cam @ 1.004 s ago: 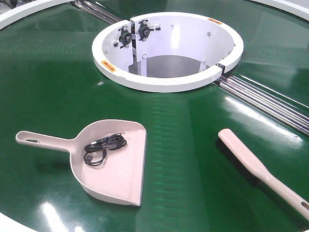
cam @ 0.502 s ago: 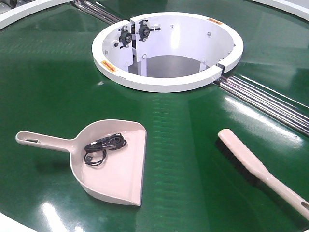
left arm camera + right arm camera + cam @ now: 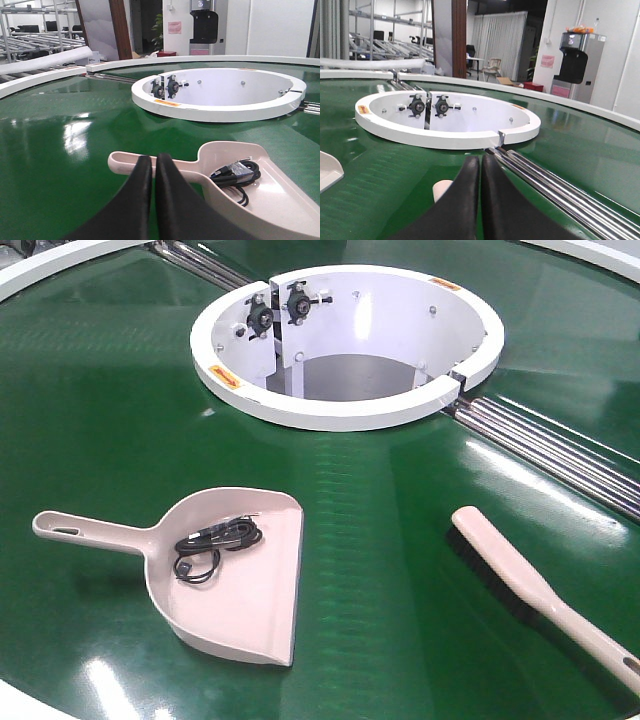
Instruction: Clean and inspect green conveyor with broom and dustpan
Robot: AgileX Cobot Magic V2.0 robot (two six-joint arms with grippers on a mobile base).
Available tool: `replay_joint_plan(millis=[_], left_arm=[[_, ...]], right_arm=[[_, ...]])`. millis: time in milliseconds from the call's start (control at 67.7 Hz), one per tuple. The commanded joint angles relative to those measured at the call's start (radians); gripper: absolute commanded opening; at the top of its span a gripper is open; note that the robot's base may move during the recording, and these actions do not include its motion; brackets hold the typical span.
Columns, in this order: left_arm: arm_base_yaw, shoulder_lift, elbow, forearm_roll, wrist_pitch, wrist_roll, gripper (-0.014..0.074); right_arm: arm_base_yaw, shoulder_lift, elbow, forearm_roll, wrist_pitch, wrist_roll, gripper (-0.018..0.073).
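The green conveyor point(image 3: 120, 410) fills the front view, with its white ring-shaped centre opening point(image 3: 345, 340) and steel roller rods point(image 3: 560, 450). The pale pink dustpan point(image 3: 255, 610) lies at lower left, handle to the left, with a coiled black cable point(image 3: 215, 545) inside. The pink broom point(image 3: 530, 590) lies at lower right, black bristles to its left side. Neither gripper shows in the front view. In the left wrist view my left gripper point(image 3: 154, 161) is shut and empty, in front of the dustpan's handle point(image 3: 122, 162). In the right wrist view my right gripper point(image 3: 481, 162) is shut and empty, just right of the broom's tip point(image 3: 441, 190).
The belt's white outer rim point(image 3: 45, 82) curves along the far side. The roller rods point(image 3: 560, 192) run past my right gripper on its right. The dustpan's corner point(image 3: 329, 172) shows at the left edge of the right wrist view. Racks and a water dispenser stand beyond the conveyor.
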Motion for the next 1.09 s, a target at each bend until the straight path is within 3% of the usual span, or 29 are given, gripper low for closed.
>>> replay_joint_plan(millis=[0,1078], left_arm=[[0.000,-0.020,0.030,-0.002,-0.069,-0.009,-0.0007],[0.000,-0.020,0.030,-0.002,-0.069,-0.009,-0.0007]], right_arm=[[-0.001,-0.024,0.021,-0.012,-0.050,-0.007,-0.0009],[-0.001,-0.023,0.021,-0.012,-0.036,-0.006,-0.0009]])
